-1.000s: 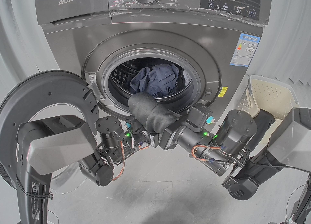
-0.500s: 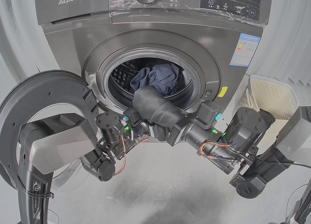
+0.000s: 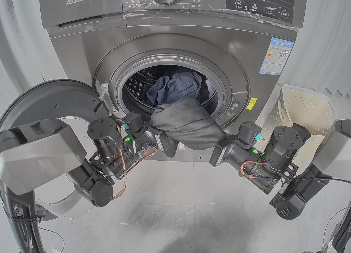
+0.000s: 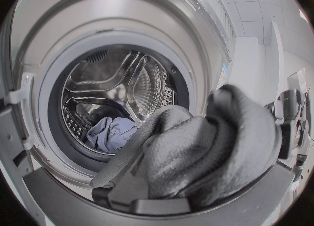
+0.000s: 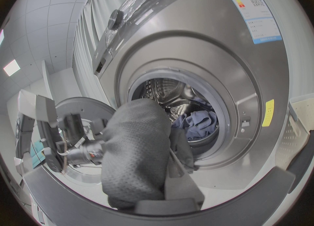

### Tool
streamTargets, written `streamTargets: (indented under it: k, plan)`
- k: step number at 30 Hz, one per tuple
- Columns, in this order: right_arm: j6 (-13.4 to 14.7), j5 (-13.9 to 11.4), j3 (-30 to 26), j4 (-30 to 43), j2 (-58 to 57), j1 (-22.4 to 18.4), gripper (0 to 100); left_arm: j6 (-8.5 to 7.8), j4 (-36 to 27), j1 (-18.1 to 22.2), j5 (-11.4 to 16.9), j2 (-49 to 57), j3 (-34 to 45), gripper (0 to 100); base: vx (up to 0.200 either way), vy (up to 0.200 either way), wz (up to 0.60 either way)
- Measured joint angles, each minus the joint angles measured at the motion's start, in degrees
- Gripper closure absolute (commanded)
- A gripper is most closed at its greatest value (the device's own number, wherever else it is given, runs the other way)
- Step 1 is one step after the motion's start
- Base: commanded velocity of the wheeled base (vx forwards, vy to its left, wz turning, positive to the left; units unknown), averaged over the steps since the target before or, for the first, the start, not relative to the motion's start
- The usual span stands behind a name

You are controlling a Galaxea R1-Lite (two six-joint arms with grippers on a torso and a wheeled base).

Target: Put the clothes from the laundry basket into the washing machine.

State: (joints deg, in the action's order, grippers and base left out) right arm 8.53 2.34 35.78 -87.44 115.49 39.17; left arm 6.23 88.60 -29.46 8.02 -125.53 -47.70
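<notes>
A dark grey garment [image 3: 186, 124] hangs stretched between my two grippers, against the lower lip of the washing machine's round opening [image 3: 223, 92]. My left gripper [image 3: 169, 143] is shut on its left end and my right gripper [image 3: 216, 148] on its right end. The cloth bunches over the fingers in the left wrist view [image 4: 209, 151] and the right wrist view [image 5: 137, 151], hiding most of them. A blue garment [image 3: 175, 87] lies inside the steel drum [image 4: 144, 86]. The cream laundry basket [image 3: 310, 107] stands to the right of the machine; its inside is partly hidden.
The machine's round door [image 3: 47, 100] hangs open to the left, close behind my left arm. The basket's perforated wall [image 5: 294, 138] is just beside my right arm. Bare grey floor [image 3: 182, 199] lies in front of the machine.
Both arms have drawn apart, left one leftward and right one rightward. The dark garment, bunched in a roll before, is now spread wider and sits higher against the drum's lower lip.
</notes>
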Motion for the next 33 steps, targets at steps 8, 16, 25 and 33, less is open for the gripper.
streamTargets:
  k: [8, 16, 25, 33]
  plan:
    - [-0.1, -0.1, 0.5, -0.8, 4.0, 0.4, 100, -0.21, 0.0, -2.5, -0.4, 8.4, 9.2, 100, 0.0, 0.0, 0.0]
    - [-0.3, 0.0, 1.6, -0.7, 3.9, 3.0, 0, -1.17, 0.4, -4.2, -0.6, 13.3, 13.9, 100, 0.0, 0.0, 0.0]
    - [-0.3, -2.7, -8.5, -0.9, 1.2, 3.4, 0, -1.78, 0.2, -3.6, -0.3, 17.7, 20.0, 100, 0.0, 0.0, 0.0]
    - [-1.8, -4.3, -16.8, -0.9, -2.2, 1.3, 0, -1.77, 0.3, -1.2, -0.4, 21.5, 24.1, 100, 0.0, 0.0, 0.0]
